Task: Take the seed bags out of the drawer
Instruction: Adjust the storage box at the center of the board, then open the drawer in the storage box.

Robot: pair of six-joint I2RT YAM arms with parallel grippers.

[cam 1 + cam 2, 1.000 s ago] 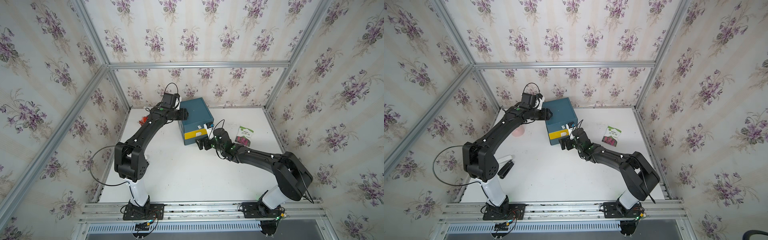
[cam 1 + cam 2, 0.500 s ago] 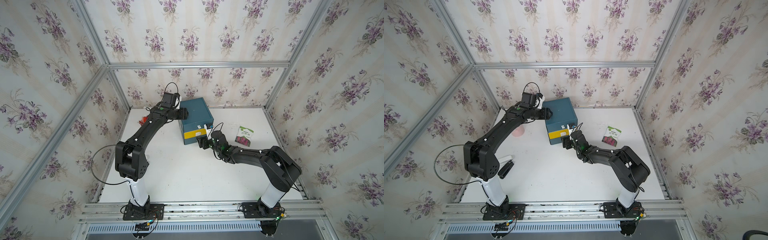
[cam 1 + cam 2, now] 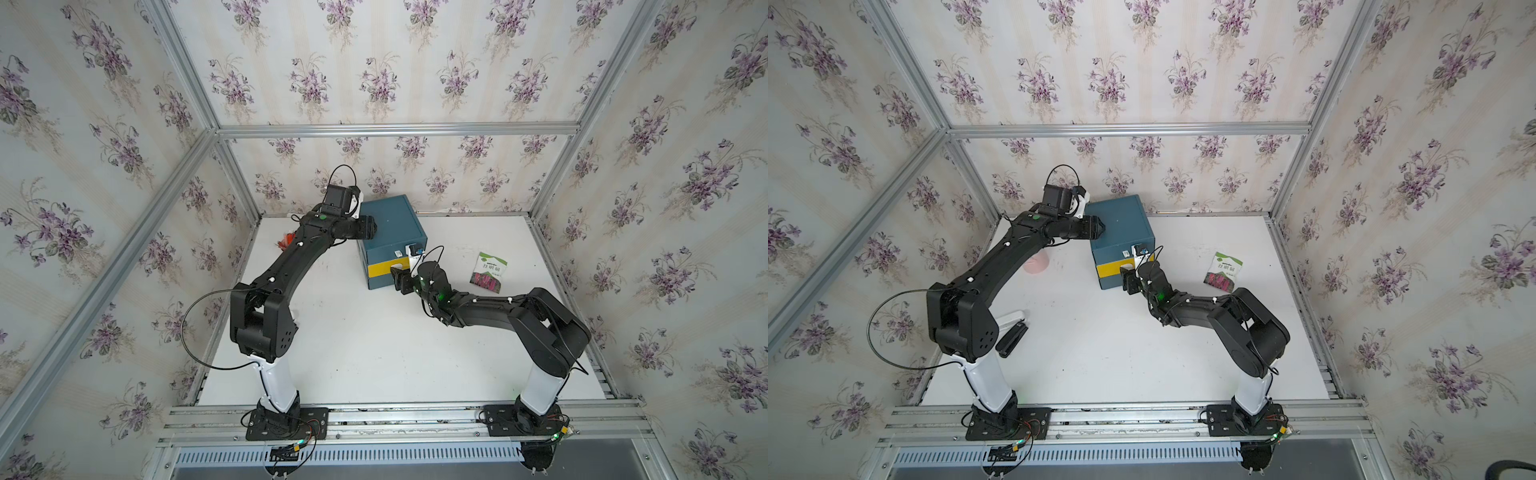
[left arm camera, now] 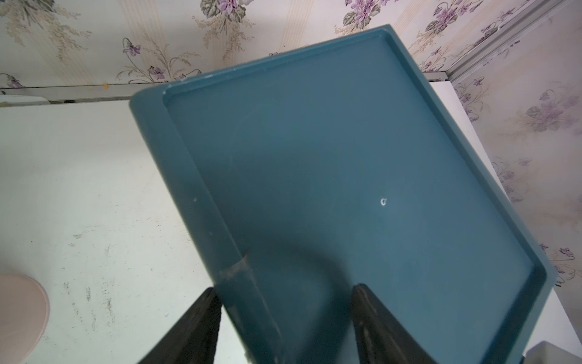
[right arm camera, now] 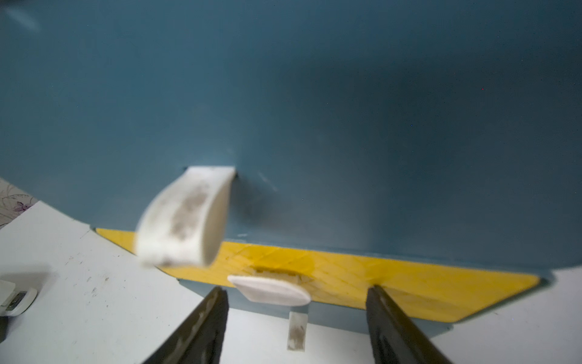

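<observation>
right gripper (image 5: 297,315) open, fingers straddling the yellow drawer's (image 5: 409,280) white handle (image 5: 269,290)

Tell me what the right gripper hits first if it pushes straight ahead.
Probably the white pull tab on the yellow drawer front of the teal cabinet; the right gripper has open fingers either side of it. Depth is unclear.

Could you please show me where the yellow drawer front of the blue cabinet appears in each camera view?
Top view: yellow drawer front on the blue cabinet's near face, just ahead of the right gripper.
Top view: yellow drawer front, same spot on the cabinet face.
Left wrist: not in view; only the cabinet's top shows.
Right wrist: yellow band under the blue face.
Shared landmark: the white pull tab on the drawer.
</observation>
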